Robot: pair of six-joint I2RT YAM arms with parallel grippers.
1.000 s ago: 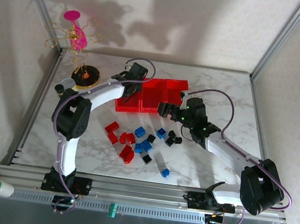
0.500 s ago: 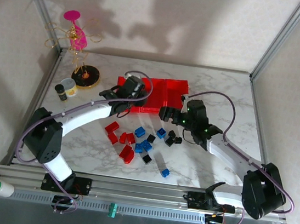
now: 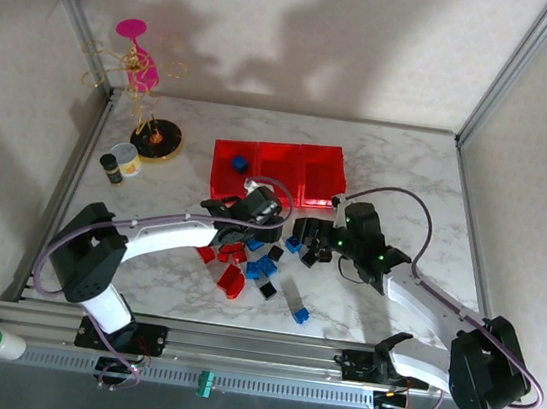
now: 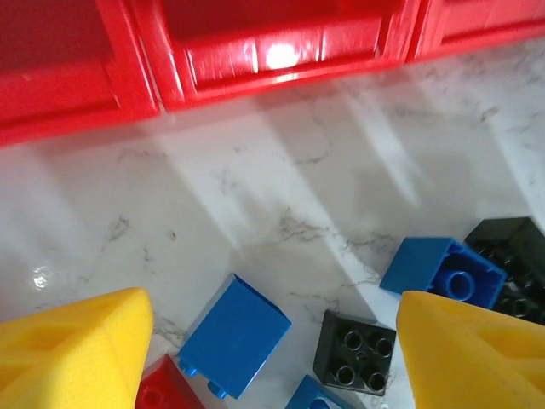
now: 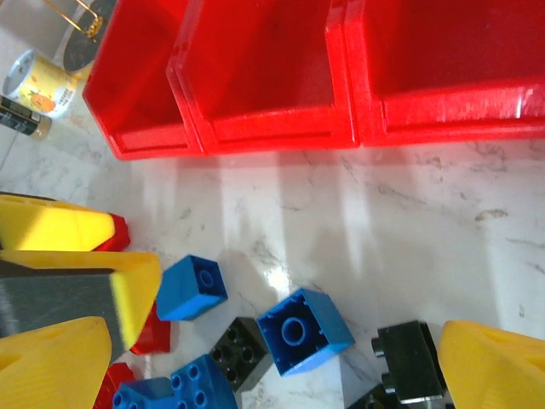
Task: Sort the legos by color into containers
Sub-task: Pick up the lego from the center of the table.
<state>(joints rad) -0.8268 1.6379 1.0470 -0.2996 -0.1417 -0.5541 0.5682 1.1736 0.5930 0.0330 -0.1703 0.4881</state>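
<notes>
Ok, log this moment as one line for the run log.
left tool: open above loose legos | right tool: open, empty | containers: one blue lego in left bin

Setting: robotics lab, enclosed bench-top test cell.
Marble-pattern table [image 3: 399, 171] boxed in by aluminium-profile posts [image 3: 509, 74] and white textured wall panels [image 3: 327, 30]. The left arm [image 3: 163, 235] and right arm [image 3: 432, 304], both white, are bolted to a slotted aluminium rail [image 3: 264, 350] along the lower edge of the top view, with purple cables [image 3: 396, 192] looped along them.
</notes>
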